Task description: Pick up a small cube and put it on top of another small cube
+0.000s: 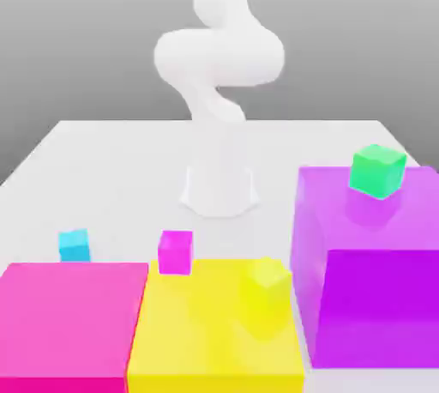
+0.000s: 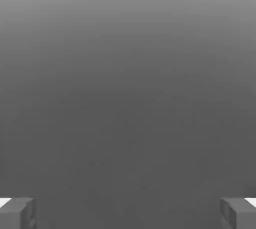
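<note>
Nothing of the job is done yet, as far as you can judge from here. Your small cyan cube (image 1: 75, 245) sits on the white table (image 1: 103, 168) at the exterior view's left, just behind the big flat pink block (image 1: 73, 318) — untouched, with nothing near it. The small pink cube (image 1: 176, 251), the one you must stack onto, stands well apart from it toward the exterior view's right, on top of the yellow block (image 1: 214, 331) at its back-left corner; its top is bare.

The arm (image 1: 219, 65) is folded upright over its base at the back of the table, far from both cubes. In the hand view the gripper (image 2: 128, 213) looks out at plain grey background, and its two fingertips (image 2: 17, 213) sit at opposite edges — so the jaws are wide apart and hold nothing.

Everything is left to do: bring the hand down over the cyan cube, grasp it, lift it, carry it across and set it squarely on the pink one. Don't confuse it with the green cube (image 1: 377, 171) up on the purple block (image 1: 369, 271), or the small yellow cube (image 1: 268, 275).
</note>
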